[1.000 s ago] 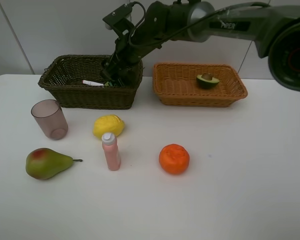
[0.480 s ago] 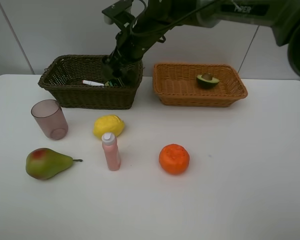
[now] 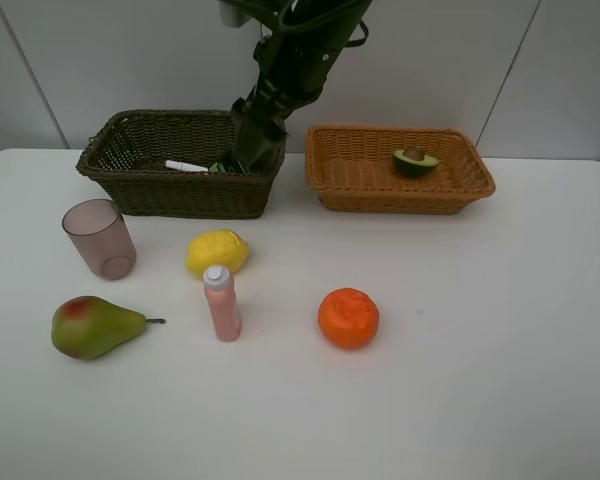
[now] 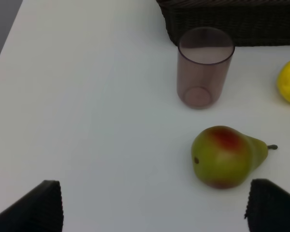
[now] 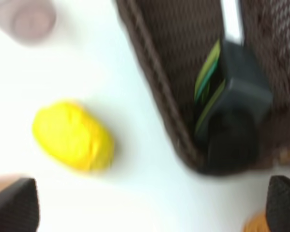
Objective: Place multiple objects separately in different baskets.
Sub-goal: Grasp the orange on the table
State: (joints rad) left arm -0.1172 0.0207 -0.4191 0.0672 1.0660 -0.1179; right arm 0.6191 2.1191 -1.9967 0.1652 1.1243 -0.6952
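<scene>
above dark basket (image 3: 180, 195), right gripper (image 5: 147, 205) wide-open

A white table (image 3: 500, 400) fills most of the scene, its top smooth, matte and evenly lit, with one tiny dark speck (image 3: 418, 312) toward the right of the high view. Its back left corner is rounded. Behind it stands a pale grey wall (image 3: 110, 60) of flat panels, split by thin dark seams (image 3: 27, 75), one on the left and one on the right. In the left wrist view a dark grey strip (image 4: 1, 34) lies beyond the table's edge.
</scene>
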